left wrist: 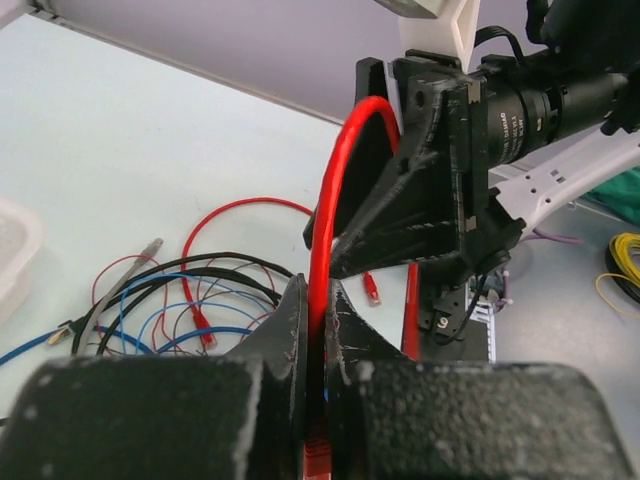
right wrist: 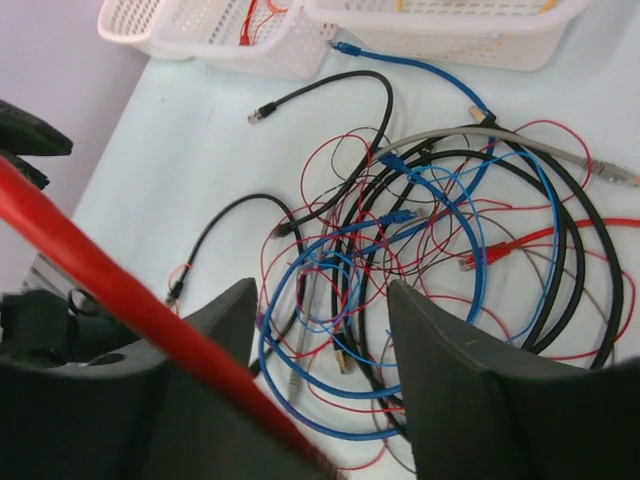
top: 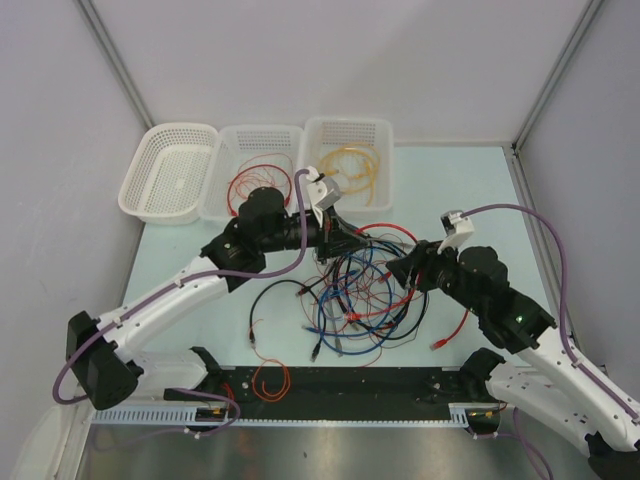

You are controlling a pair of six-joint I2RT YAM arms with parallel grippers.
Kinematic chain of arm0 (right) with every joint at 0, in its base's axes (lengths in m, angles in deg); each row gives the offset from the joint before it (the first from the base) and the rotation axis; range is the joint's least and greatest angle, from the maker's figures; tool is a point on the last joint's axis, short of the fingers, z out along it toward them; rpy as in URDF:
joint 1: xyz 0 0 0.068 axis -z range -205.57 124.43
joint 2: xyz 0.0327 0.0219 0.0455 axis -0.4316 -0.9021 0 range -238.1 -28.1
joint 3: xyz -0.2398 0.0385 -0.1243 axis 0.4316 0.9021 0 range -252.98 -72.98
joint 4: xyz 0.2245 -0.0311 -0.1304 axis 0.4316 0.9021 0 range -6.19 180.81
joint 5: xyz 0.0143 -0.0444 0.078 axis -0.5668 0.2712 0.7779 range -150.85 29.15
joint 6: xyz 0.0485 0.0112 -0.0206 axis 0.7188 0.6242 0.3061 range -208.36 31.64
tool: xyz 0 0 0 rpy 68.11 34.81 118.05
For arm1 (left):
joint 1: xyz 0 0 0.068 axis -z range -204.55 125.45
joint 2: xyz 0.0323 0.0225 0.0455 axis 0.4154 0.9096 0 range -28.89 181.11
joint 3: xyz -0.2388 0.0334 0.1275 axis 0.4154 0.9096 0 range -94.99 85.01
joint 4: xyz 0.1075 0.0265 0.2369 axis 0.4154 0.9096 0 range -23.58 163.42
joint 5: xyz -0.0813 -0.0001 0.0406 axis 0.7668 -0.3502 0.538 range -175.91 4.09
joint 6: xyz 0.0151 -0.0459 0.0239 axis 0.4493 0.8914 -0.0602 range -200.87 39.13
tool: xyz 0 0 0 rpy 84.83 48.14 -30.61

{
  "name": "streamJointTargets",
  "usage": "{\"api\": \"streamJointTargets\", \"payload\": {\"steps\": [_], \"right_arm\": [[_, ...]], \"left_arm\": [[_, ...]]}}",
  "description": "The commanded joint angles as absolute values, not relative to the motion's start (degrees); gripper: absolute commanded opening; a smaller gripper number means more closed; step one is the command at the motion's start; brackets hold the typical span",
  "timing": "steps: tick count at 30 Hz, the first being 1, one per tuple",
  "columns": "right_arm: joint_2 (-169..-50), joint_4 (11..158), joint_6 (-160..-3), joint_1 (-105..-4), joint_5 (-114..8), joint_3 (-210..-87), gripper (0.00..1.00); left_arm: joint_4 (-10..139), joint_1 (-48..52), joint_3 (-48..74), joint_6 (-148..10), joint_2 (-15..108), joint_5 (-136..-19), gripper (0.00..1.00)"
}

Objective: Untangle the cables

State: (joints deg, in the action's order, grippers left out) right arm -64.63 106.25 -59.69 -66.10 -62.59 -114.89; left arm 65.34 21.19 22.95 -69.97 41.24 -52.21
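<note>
Left gripper (left wrist: 318,300) clamps the thick red cable (left wrist: 335,170), right gripper (right wrist: 320,295) gapes; if snagged, pulling could drag the multicoloured cable tangle (top: 355,290) left

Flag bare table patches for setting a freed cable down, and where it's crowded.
Most room: far right corner of the table, between the yellow-wire basket and the right edge. Smaller: the strip between the empty basket and the left arm, and the patch nearer than that arm, left of the cable tangle. Crowded: the centre, where the tangle spreads.
</note>
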Motion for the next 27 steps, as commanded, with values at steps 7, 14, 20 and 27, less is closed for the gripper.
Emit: {"api": "streamJointTargets", "payload": {"steps": [7,14,20,27], "right_arm": [[-63.3,110.1,-58.5,-66.3,-74.4,-117.5,0.80],[-61.2,109.6,-60.3,-65.3,-77.5,-117.5,0.79],[-63.6,109.2,-61.4,-64.2,-76.5,-117.5,0.78],[-66.9,107.6,-61.8,-60.6,-73.8,-117.5,0.77]], "left_arm": [[74.9,10.4,15.5,-70.5,43.3,-69.8,0.00],[80.3,-3.2,6.7,-61.5,49.7,-85.4,0.00],[77.8,-9.3,-2.7,-57.8,57.1,-91.1,0.00],[83.3,-11.6,-19.1,-59.3,68.1,-94.1,0.00]]}}
